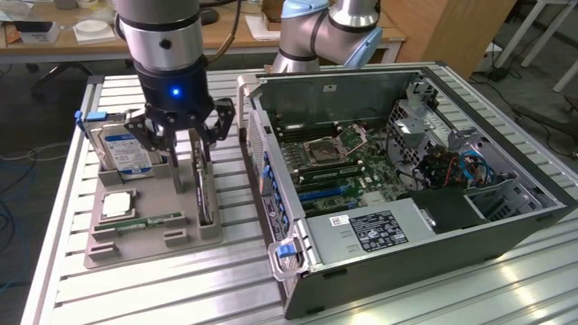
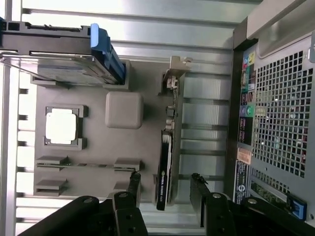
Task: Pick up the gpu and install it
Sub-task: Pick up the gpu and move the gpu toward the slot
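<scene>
Silver-and-black robot arm (image 1: 162,40) comes straight down from above, wrist vertical, a blue light glowing on its collar. The black multi-link gripper (image 1: 189,150) hangs right over the grey moulded parts tray (image 1: 149,240). Jaws are spread wide, released, gripping nothing. The fingers (image 2: 134,183) straddle the gpu (image 1: 204,196), a thin green circuit card with a black shroud and a silver end bracket, one finger on each side with a gap between finger and card. That card stands on edge in its slot along the tray's edge nearest the open black computer tower (image 1: 415,169), seated, not lifted. At the tray's corner away from the tower, just beside the gripper, a boxy hard drive with a blue-white label (image 1: 126,152) stands upright. A square silver processor chip (image 1: 118,203) lies flat and a narrow green memory stick (image 1: 145,221) stands on its long edge further along that side. Tray and tower sit on a ribbed aluminium tabletop (image 1: 181,291).
</scene>
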Robot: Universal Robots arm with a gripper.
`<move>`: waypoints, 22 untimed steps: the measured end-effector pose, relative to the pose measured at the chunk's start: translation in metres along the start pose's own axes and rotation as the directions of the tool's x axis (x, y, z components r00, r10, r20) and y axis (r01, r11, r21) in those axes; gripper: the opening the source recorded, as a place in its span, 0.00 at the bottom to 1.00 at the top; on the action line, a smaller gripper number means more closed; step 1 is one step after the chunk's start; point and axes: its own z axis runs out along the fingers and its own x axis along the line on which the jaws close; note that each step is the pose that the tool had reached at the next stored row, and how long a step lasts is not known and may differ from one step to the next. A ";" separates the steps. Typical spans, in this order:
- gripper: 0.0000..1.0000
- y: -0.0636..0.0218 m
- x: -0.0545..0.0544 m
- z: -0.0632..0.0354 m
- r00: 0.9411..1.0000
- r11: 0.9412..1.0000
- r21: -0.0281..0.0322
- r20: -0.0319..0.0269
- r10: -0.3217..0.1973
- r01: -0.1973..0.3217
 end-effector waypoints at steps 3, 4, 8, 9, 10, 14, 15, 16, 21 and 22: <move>0.53 -0.0001 0.000 0.0054 1.000 1.000 0.000 0.000 0.003 -0.003; 0.53 0.0000 0.000 0.0072 1.000 1.000 0.000 0.000 0.004 -0.004; 0.53 0.0001 0.000 0.0145 1.000 1.000 0.000 0.000 0.006 -0.006; 0.53 0.0000 0.000 0.0163 1.000 1.000 0.000 0.000 0.006 -0.006; 0.53 -0.0001 0.000 0.0181 1.000 1.000 0.000 0.000 0.006 -0.006; 0.53 -0.0005 0.001 0.0254 1.000 1.000 0.000 0.001 0.015 -0.015; 0.53 -0.0005 0.001 0.0272 1.000 1.000 0.000 0.001 0.018 -0.018; 0.53 -0.0006 0.001 0.0290 1.000 1.000 0.001 0.001 0.022 -0.022; 0.53 -0.0009 0.001 0.0359 0.996 0.996 0.002 0.005 0.091 -0.091; 0.53 -0.0009 0.001 0.0363 0.996 0.996 0.002 0.005 0.095 -0.095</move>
